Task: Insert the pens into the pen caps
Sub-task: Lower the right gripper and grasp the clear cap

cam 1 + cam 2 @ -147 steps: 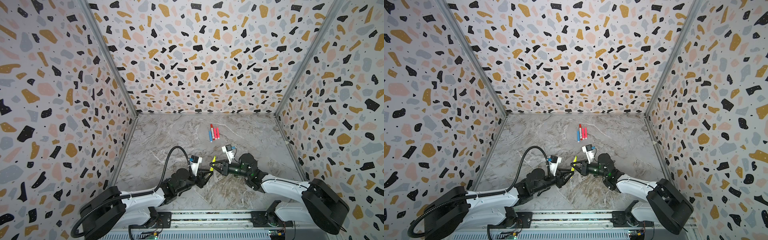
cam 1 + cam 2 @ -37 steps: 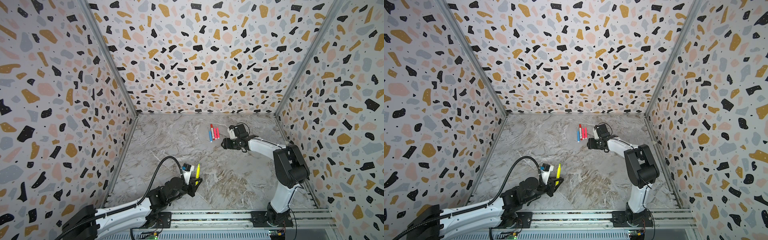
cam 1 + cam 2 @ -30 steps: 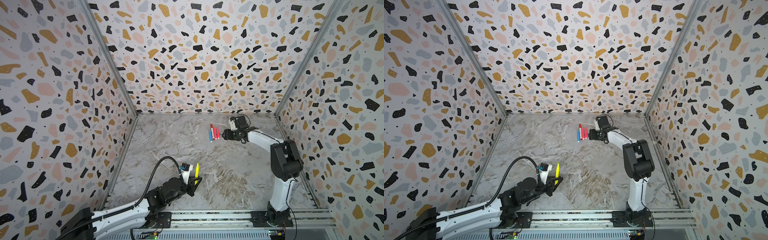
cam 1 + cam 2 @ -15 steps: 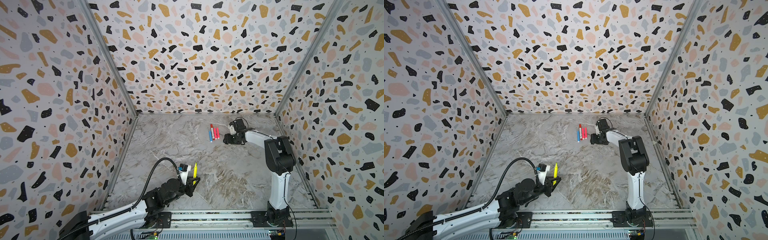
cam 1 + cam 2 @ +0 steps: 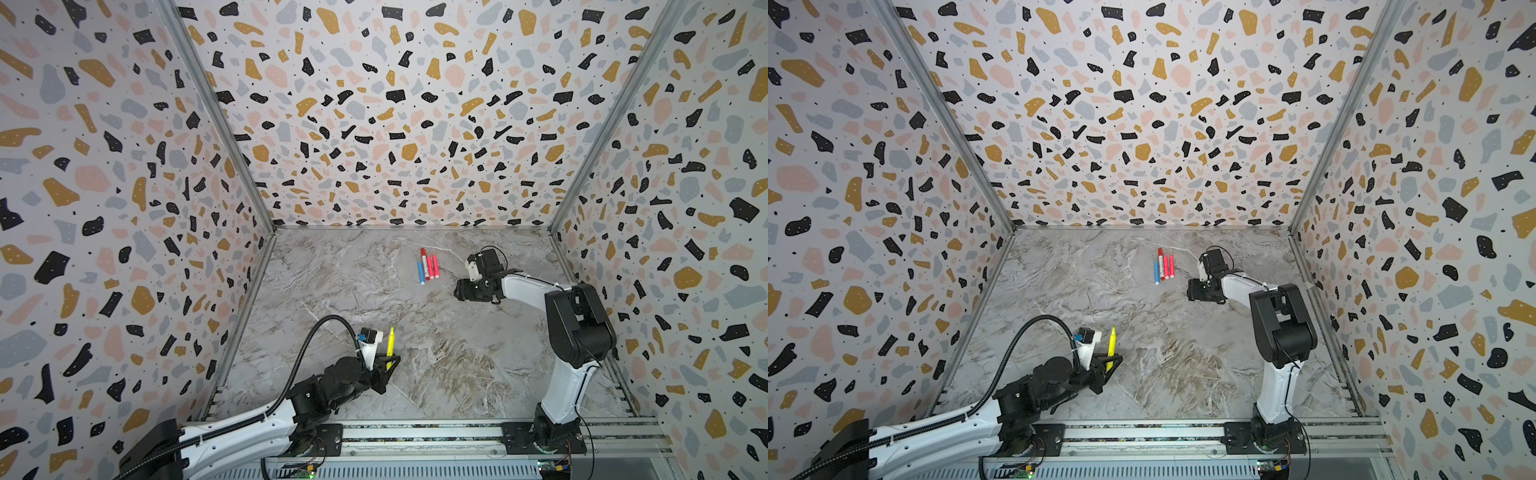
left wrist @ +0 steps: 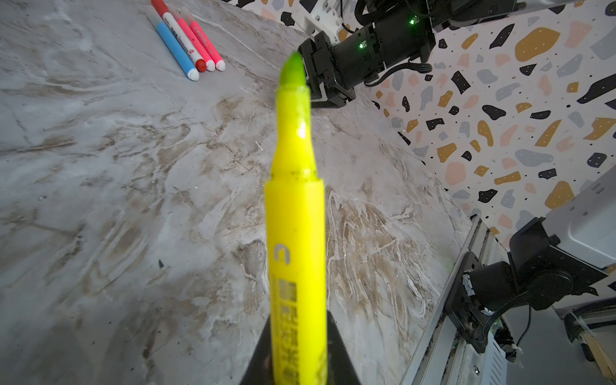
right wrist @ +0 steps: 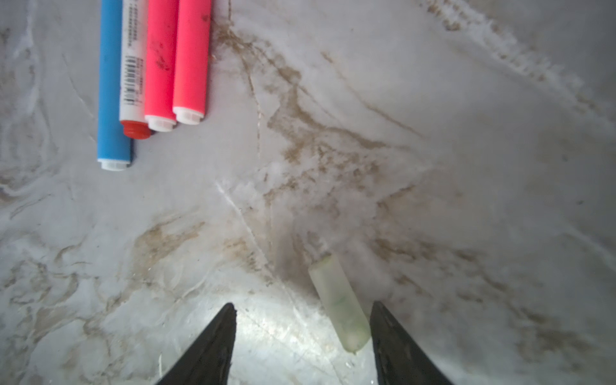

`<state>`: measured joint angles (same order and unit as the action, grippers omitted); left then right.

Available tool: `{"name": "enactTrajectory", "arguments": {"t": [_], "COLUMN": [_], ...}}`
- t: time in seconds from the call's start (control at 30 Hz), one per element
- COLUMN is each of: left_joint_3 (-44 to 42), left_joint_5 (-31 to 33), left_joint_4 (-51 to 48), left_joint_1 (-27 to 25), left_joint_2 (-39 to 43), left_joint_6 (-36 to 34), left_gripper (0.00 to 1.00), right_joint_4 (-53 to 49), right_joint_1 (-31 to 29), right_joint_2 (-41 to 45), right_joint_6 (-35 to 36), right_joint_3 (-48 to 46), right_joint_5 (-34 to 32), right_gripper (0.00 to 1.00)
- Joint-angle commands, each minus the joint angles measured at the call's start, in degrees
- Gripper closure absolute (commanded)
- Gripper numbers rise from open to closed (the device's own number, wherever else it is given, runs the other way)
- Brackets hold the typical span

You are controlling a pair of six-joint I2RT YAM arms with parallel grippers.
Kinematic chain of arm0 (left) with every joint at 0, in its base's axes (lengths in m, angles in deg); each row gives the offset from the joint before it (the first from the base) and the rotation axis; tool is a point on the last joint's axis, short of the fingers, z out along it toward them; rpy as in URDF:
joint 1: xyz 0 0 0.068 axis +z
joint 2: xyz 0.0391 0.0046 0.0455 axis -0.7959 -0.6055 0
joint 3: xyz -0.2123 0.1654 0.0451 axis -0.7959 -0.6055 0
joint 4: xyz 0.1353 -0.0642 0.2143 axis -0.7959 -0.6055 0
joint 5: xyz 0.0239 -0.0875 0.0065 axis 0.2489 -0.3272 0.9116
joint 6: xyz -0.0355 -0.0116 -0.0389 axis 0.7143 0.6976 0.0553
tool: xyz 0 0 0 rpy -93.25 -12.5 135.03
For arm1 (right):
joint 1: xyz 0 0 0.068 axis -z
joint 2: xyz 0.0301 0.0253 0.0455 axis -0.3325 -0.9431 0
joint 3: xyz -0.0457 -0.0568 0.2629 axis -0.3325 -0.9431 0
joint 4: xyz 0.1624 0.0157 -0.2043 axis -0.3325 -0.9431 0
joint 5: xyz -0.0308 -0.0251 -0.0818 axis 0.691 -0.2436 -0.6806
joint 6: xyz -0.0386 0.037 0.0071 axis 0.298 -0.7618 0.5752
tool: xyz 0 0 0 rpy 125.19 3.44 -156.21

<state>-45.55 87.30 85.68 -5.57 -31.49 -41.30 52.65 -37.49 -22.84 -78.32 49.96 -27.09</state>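
Note:
My left gripper [image 5: 390, 365] is shut on the yellow pen [image 5: 390, 343], which stands nearly upright near the front left, its uncapped greenish tip up [image 6: 293, 68]. A blue pen [image 7: 113, 83], a white pen [image 7: 133, 60] with red ends and two pinkish-red pens [image 7: 176, 60] lie side by side at the back middle [image 5: 428, 268]. My right gripper [image 7: 301, 305] is open, low over the floor just right of that row [image 5: 1190, 289]. A pale translucent pen cap [image 7: 340, 303] lies flat between its fingers, close to one fingertip [image 7: 383, 320]. The cap does not show in the top views.
Terrazzo-patterned walls [image 5: 374, 124] close the marble floor [image 5: 436, 353] on three sides. A metal rail [image 5: 415, 436] runs along the front. The right arm's upright link [image 5: 577, 332] stands at the front right. The left arm's cable [image 5: 316, 332] arcs over the front left.
The right gripper, after swinging from the front middle to the back, has come forward and down beside the pen row. The left gripper has drawn back slightly with the yellow pen.

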Motion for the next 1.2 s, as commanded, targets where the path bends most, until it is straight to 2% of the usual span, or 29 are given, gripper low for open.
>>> {"name": "enactTrajectory", "arguments": {"t": [0.0,0.2,0.37,0.63,0.93,1.17], "left_joint_3": [-0.10,-0.42,-0.34,-0.08,0.63,0.89], "left_joint_5": [0.26,0.40,0.41,0.37,0.59,0.68], "left_joint_4": [2.04,1.55,1.09,0.96,0.81,0.76], "left_joint_1": [-0.29,-0.31,-0.32,-0.33,-0.28,-0.28], "left_joint_2": [0.08,1.28,1.66,1.10,0.17,-0.34], "left_joint_6": [0.18,0.38,0.19,-0.10,-0.67,-0.93], "left_gripper": [1.00,1.00,1.00,1.00,1.00,1.00], "right_joint_4": [1.45,0.85,-1.76,-6.40,-10.42,-11.32], "right_joint_1": [-0.43,-0.30,-0.30,-1.27,-3.55,-3.82], "right_joint_2": [2.27,2.88,1.83,-0.58,-4.51,-5.63], "right_joint_6": [-0.73,-0.16,0.57,3.22,6.00,6.51], "right_joint_3": [-0.42,0.01,2.12,5.82,10.03,10.50], "right_joint_5": [1.04,0.70,-2.81,-10.71,-13.89,-14.93], "right_gripper": [0.36,0.36,0.37,0.43,0.57,0.61]}}
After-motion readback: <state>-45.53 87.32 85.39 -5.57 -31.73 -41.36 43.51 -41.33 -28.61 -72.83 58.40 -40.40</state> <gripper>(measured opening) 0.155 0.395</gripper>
